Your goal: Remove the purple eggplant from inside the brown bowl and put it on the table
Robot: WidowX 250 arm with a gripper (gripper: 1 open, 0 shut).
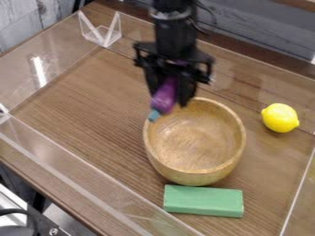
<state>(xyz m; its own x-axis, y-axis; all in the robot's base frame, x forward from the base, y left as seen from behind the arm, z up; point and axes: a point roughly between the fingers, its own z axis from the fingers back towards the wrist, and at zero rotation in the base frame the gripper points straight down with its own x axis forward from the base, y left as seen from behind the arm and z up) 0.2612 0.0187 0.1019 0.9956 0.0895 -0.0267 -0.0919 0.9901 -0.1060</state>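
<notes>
One gripper (169, 92) is carrying the eggplant (163, 95), fingers clenched on it, above the bowl (194, 141) rim's far-left side. Next: lowering onto bare bench (87, 101) beside the bowl, then releasing.

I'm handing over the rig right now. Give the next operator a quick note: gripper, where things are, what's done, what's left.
Gripper: shut on the eggplant, pointing down, in the air over the bowl's far-left rim.
Bowl: on the table, now empty.
Lemon right of the bowl, green block in front of it; both untouched.
Done: eggplant lifted out of the bowl.
Left: lower it onto bare table left of the bowl, release.
</notes>
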